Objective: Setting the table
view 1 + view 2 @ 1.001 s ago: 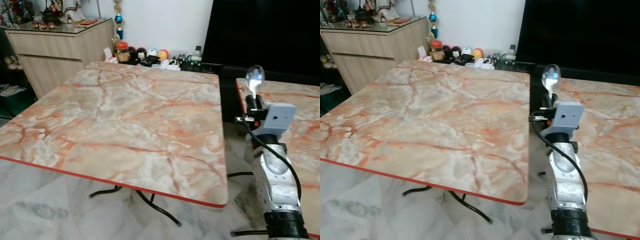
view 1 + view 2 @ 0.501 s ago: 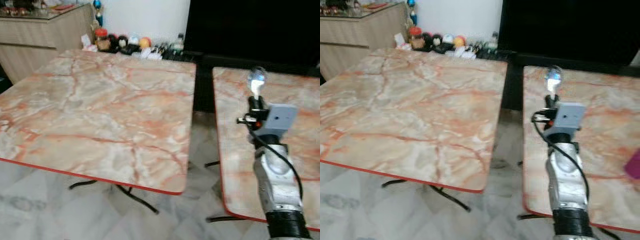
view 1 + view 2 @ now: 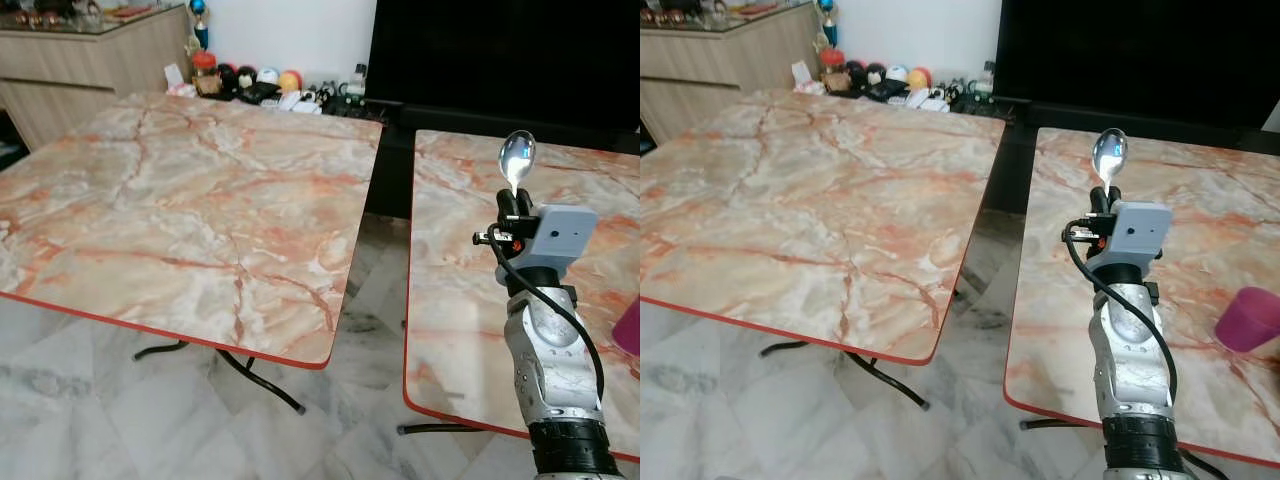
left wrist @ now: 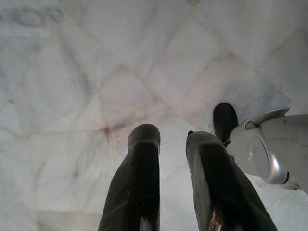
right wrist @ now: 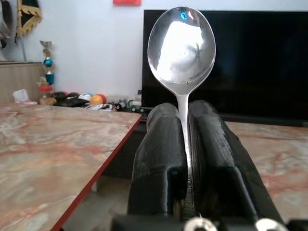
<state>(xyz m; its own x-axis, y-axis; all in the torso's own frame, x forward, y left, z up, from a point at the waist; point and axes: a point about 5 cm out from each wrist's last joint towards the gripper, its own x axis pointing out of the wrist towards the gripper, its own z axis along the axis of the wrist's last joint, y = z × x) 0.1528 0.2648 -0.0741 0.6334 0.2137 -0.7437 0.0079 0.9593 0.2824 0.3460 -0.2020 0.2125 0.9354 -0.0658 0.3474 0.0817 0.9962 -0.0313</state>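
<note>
The right gripper (image 3: 1102,200) stands raised in front of the robot, its jaws clenched on the thin handle of a shiny silver metal spoon (image 3: 1109,155), whose bowl points forward beyond the fingertips. Held nearly level like this, the spoon probably rides steadily while it is carried, and the bowl stays clear of any surface until a spot is chosen. In the right wrist view the handle runs down the narrow slit between the two black fingers (image 5: 161,159), pinched close on both sides, with the bowl (image 5: 182,44) well beyond their ends. The gripper hangs over the near left corner region of the right-hand pink-and-orange marble-patterned surface with a red edge (image 3: 1060,300), not touching it. A small purple plastic cup (image 3: 1249,320) sits near that surface's middle, well apart from the spoon. A second, larger marble-patterned surface (image 3: 180,190) lies to the left across a gap of pale tiled floor (image 3: 120,400). The left gripper (image 4: 168,163) hangs idle over the floor, its jaws released with a clear gap between them, grasping nothing. The spoon is judged not yet laid down.
</note>
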